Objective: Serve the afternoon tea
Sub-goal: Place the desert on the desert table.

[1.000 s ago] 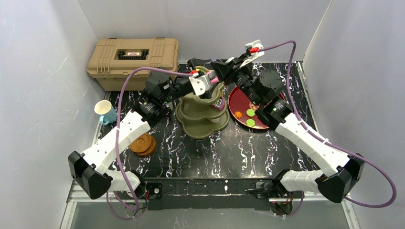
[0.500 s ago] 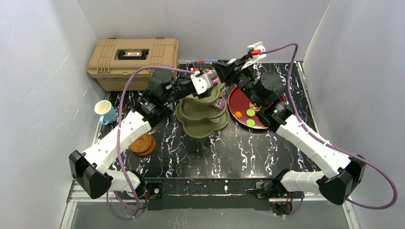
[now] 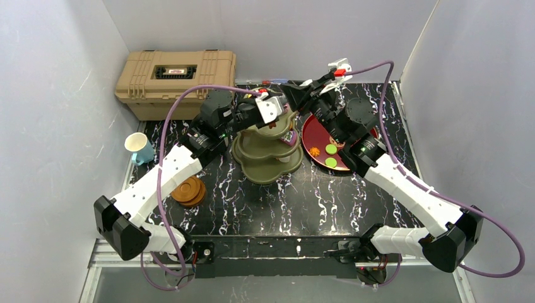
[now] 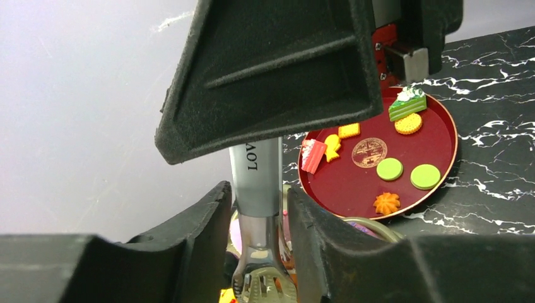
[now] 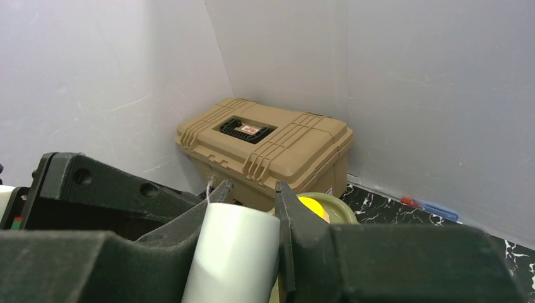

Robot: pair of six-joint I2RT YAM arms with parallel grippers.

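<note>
Both arms are up over the far middle of the counter (image 3: 315,202), meeting above the olive-green stand (image 3: 268,158). My right tool (image 5: 251,189) is clamped on a white cylinder (image 5: 235,252), one finger pressed to each side. From the left wrist that same piece shows grey, lettered "LOV", hanging down with a slotted metal end. What it is, I cannot tell.

My left tool (image 4: 257,199) has a finger on each side of it, lower down and very close. Whether they already pinch it, I cannot tell.

Just right of the stand sits the dark-red plate (image 4: 353,183), with the toy pastries (image 4: 387,203) on it: green rounds, an orange swirl, biscuits and a green cake slice.

Over on the left edge stands the white-and-blue cup (image 3: 137,147), upright. The wooden saucers (image 3: 188,189) are stacked nearer me, well apart from the stand. The tan toolbox (image 5: 271,145) sits shut in the far left corner.
</note>
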